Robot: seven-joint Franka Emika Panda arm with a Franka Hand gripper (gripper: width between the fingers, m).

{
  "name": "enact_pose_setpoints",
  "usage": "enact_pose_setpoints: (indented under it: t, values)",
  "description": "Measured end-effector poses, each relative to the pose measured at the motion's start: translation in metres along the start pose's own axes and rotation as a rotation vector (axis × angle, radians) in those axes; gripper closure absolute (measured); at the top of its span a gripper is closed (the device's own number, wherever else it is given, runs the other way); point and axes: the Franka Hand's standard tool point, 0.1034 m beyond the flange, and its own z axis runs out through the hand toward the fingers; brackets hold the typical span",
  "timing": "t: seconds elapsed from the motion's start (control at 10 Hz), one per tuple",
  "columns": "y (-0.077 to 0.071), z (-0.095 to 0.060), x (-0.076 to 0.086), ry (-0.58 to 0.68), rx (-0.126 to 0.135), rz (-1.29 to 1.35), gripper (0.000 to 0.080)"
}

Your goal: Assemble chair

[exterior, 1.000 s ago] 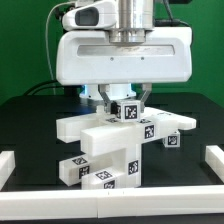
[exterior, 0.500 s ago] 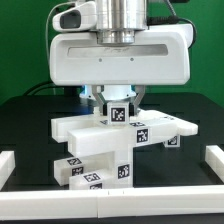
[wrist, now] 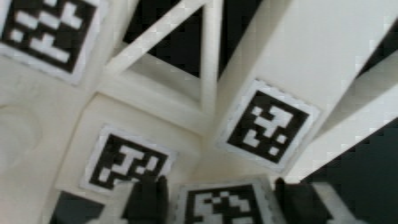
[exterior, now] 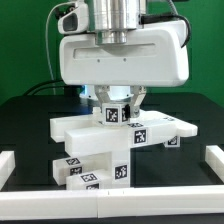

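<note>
The partly joined chair (exterior: pixel 105 150) is a cluster of matte white tagged blocks in the middle of the black table. A flat slab (exterior: pixel 150 128) runs across it and a blocky post (exterior: pixel 100 168) lies in front. My gripper (exterior: pixel 114 112) reaches down from above, its fingers shut on either side of a small tagged chair part (exterior: pixel 114 114) on top of the cluster. In the wrist view my gripper (wrist: pixel 222 203) holds that tagged part (wrist: pixel 226 206) between dark fingers (wrist: pixel 146 200), with the X-braced panel (wrist: pixel 187 55) beyond. Whether the part is lifted cannot be told.
Plain white border rails lie at the exterior view's left (exterior: pixel 8 165), right (exterior: pixel 213 160) and along the front (exterior: pixel 110 207). My gripper's wide white body (exterior: pixel 125 55) hides part of the green backdrop.
My gripper has turned nearly in place, and the held tagged part and the white cluster under it have turned with it.
</note>
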Motion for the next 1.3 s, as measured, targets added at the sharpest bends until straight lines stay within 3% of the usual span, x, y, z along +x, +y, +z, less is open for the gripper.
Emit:
enact_pose_setpoints:
  t: [0.4,0.5,0.6,0.7,0.8,0.9,1.3]
  values:
    - [-0.0016,0.0000,-0.0010,-0.010,0.016,0.201,0.0517]
    - [-0.0016,0.0000,-0.0010,-0.010,0.016,0.197,0.0452]
    - [-0.0016,0.0001,-0.0011,-0.010,0.016,0.197,0.0262]
    - [-0.0016,0.0001,-0.0011,-0.010,0.016,0.183,0.0262]
    - [-0.0008,0.0000,-0.0013,-0.011,0.010,0.120,0.0177]
    - [0.0007,-0.0005,-0.0020,-0.021,-0.006,-0.088,0.0177]
    - [0.0009,-0.0009,-0.0026,-0.022,-0.002,-0.490,0.0151]
